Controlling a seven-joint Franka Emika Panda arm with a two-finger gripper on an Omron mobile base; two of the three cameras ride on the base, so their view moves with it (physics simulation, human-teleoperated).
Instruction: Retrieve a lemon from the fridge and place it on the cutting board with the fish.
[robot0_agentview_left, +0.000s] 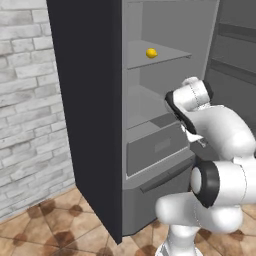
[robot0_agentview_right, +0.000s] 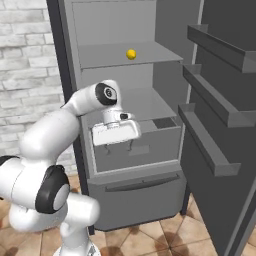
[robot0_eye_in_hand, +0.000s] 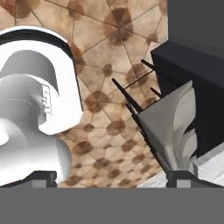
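Right base view shows the fridge (robot0_agentview_right: 150, 30) standing open, its door swung to the right of the frame, and the lemon (robot0_agentview_right: 131, 54) sitting alone on the upper shelf (robot0_agentview_right: 100, 55) near the top centre. The tool (robot0_agentview_right: 123, 145) hangs well below it, in front of the drawer (robot0_agentview_right: 155, 145) at mid-frame, pointing downward with its jaws spread wide and nothing between them. The step in hand looks like the reach for the fruit, hardly begun. To do it well, the wrist probably needs to lift and turn toward the fridge interior, so the fingers enter level above the shelf rather than from beneath its front edge. In the left base view the lemon (robot0_agentview_left: 151, 53) lies toward the shelf's middle, apart from the walls, so a straight approach seems open. Being round, it may roll if nudged; closing squarely around its middle would be safest.
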